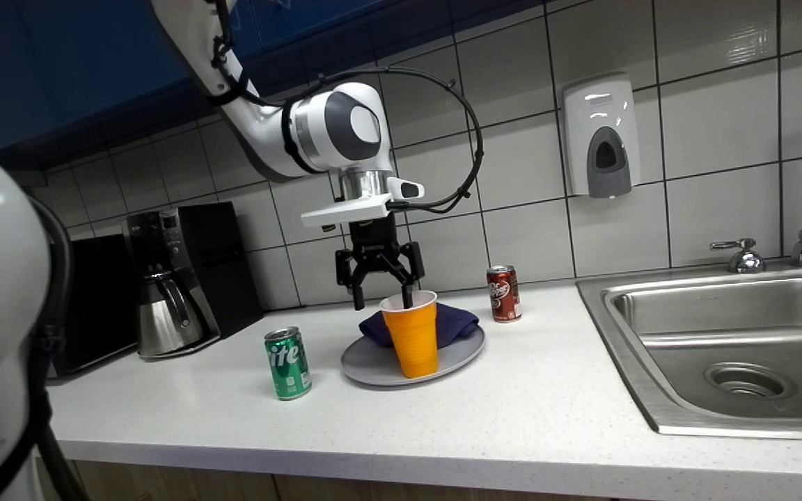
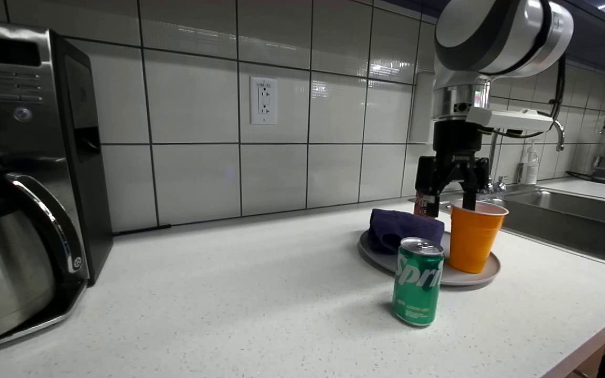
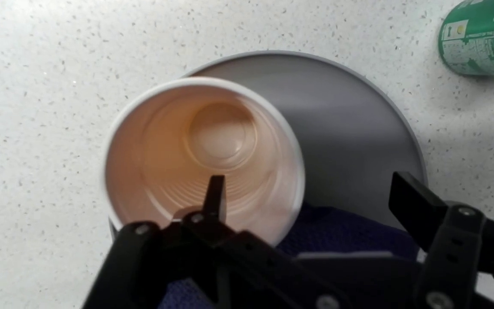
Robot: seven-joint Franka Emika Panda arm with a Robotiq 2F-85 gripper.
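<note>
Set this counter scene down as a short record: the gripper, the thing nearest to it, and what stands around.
Gripper: open, one finger inside the orange cup, the other outside it
Finger contact with cup: cannot tell
Cup rests on: gray plate
Beside cup: dark blue cloth, also on the plate
Green can: upright on the counter, apart from the plate
Red can: upright, near the tiled wall
Also in view: coffee maker, sink, wall dispenser

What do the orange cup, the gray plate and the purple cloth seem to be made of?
Orange cup: probably plastic, smooth with a soft sheen, given its thin, ringed wall. Gray plate: perhaps plastic or ceramic; its even, matte surface leaves that open. Purple cloth: fabric, dull and soft-looking, judging by its rounded folds; fiber unclear.
</note>
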